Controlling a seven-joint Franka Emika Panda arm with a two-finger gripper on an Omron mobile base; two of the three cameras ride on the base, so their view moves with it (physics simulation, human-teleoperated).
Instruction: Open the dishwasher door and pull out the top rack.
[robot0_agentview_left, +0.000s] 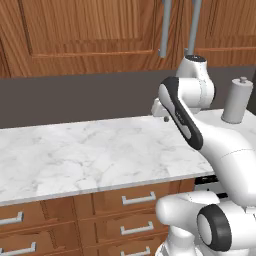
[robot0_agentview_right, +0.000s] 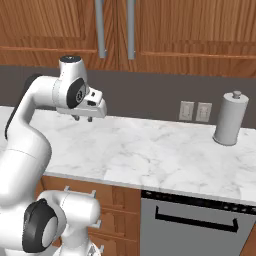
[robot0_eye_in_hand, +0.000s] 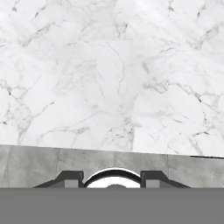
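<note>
Dark grey and shut flat under the counter edge, the dishwasher door (robot0_agentview_right: 192, 225) sits well below the jaws and off to their right in the right base view, its long black bar handle (robot0_agentview_right: 196, 221) untouched. The top rack is behind that closed panel, so nothing of it can be judged. Neither step of the task looks begun: the door has yet to be opened and the rack has yet to be drawn out.

The gripper (robot0_agentview_right: 83, 118) hovers above the white marble counter (robot0_agentview_right: 150, 150), pointing down at bare stone with nothing between its fingers. The two dark fingertips (robot0_eye_in_hand: 70, 178) stand apart at the bottom of the hand view, so the jaws are partly open and hold nothing.

Farther from the jaws, a grey cylindrical canister (robot0_agentview_right: 230, 119) stands upright near the wall, well to their right. Brown wooden drawer fronts (robot0_agentview_left: 135, 200) with silver handles lie beneath the counter, below the jaws.
</note>
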